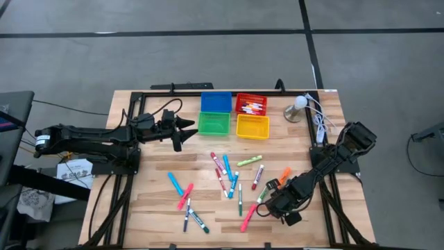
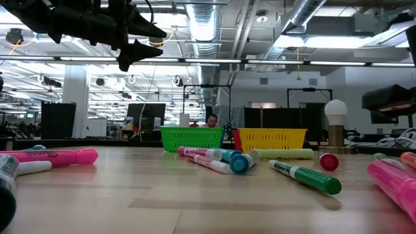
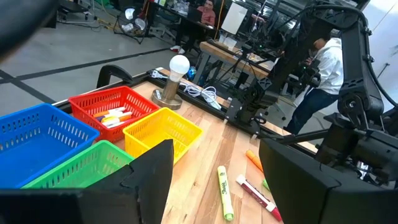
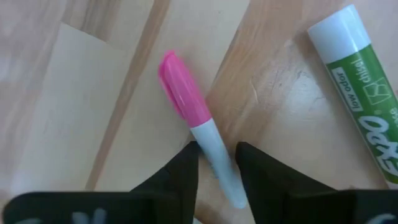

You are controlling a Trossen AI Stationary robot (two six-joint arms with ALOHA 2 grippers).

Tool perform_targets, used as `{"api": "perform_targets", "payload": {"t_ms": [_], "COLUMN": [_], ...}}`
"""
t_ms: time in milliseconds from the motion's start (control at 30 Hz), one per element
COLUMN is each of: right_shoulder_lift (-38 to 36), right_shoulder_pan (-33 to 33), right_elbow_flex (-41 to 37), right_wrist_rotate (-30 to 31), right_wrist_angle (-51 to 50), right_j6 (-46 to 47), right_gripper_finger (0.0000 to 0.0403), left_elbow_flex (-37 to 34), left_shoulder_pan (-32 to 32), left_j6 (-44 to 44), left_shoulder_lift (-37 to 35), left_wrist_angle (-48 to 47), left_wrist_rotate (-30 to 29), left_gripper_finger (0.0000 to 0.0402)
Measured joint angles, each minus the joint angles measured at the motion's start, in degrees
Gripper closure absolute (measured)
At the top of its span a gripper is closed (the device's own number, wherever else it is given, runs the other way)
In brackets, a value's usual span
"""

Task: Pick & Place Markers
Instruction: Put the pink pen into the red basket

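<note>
From overhead I see four small bins in a block at twelve o'clock on the wooden surface: blue bin, red bin, green bin and yellow bin. A white bulb on a stand and a coil of white cable sit at the two o'clock corner. The markers lie scattered flat across the middle and six o'clock part of the surface, pointing every which way, and a few more rest inside the red bin.

My right end effector is low at about five o'clock among the markers there. In its wrist camera the two fingers stand on either side of the white barrel of a pink-capped marker, close beside it, but I cannot tell whether they are pressing it. That marker lies flat, cap pointing away from the fingers, its barrel end in view between them. A green marker lies just beside it, cut off at the frame edge.

My left end effector hangs above the surface at ten o'clock, just beside the green bin, its fingers apart and holding nothing.

From surface height, the near markers blur and block the view of the ones behind. A person in a white top stands beyond the right edge.
</note>
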Motion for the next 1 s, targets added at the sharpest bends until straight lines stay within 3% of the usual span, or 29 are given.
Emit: {"api": "perform_targets", "payload": {"t_ms": [367,633,833,1000], "right_shoulder_lift": [0.0,-0.2,-2.4,-5.0], "right_shoulder_pan": [-0.1,-0.4,-0.4,-0.8], "right_elbow_flex": [0.0,0.8,2.2,3.7], "right_wrist_rotate": [-1.5,-3.8,-5.1,-11.7], "right_wrist_angle": [0.1,-0.3,-0.2,-0.8], "right_j6": [0.0,0.9,2.7,6.5], "right_gripper_finger": [0.0378,0.0365,0.0382,0.0374], "left_elbow_flex": [0.0,0.0,0.0,0.0], "left_shoulder_pan": [0.0,0.0,0.0,0.0], "left_j6": [0.0,0.0,0.0,0.0], "left_shoulder_lift": [0.0,0.0,0.0,0.0], "left_wrist_angle": [0.0,0.0,0.0,0.0], "left_wrist_rotate": [0.0,0.0,0.0,0.0], "left_gripper_finger": [0.0165,0.0165,0.0165,0.0165]}}
